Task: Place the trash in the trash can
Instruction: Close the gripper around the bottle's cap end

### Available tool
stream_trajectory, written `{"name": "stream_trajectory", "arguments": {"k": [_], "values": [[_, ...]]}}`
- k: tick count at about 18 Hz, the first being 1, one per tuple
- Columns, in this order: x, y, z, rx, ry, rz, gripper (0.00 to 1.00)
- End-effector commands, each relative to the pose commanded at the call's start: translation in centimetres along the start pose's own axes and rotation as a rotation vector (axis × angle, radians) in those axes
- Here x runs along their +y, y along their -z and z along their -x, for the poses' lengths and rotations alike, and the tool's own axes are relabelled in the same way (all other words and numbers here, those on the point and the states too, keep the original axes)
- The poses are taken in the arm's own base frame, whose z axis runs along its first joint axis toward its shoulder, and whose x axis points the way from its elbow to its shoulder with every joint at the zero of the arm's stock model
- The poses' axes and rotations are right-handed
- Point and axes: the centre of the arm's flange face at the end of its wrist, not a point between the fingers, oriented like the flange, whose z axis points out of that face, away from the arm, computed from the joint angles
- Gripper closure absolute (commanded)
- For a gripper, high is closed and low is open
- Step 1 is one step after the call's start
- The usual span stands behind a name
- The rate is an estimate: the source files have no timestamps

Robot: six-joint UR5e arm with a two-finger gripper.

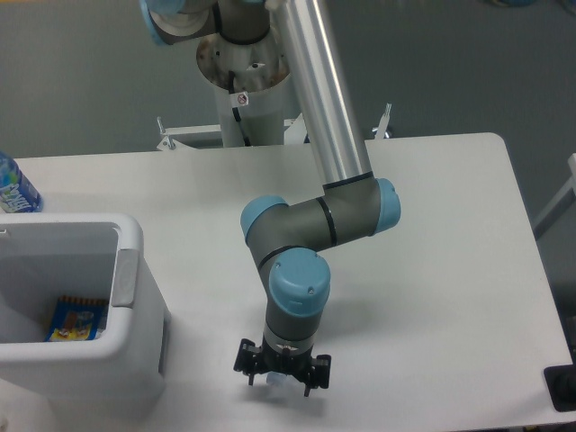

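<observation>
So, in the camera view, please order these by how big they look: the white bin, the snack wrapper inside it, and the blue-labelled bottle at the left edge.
1. White bin
2. Snack wrapper
3. Blue-labelled bottle, though the frame edge cuts it off, so this rank is unsure.
</observation>
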Motion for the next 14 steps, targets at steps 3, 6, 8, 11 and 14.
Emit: {"name": "stream_trajectory", "arguments": {"k": [3, 6, 8, 11, 14], "values": [[-0.09, -0.08, -0.22, -0.007, -0.003, 0.004, 0.18], [-0.07, -0.15, -0.35, -0.006, -0.003, 0.006, 0.35], [-0.03, -0.10, -0.36, -0.007, -0.003, 0.007, 0.46], [0.05, -0.11, -0.25, -0.019, -0.003, 0.014, 0.55], [0.04, -0.05, -0.36, -0.021, -0.004, 0.014, 0.61]]}}
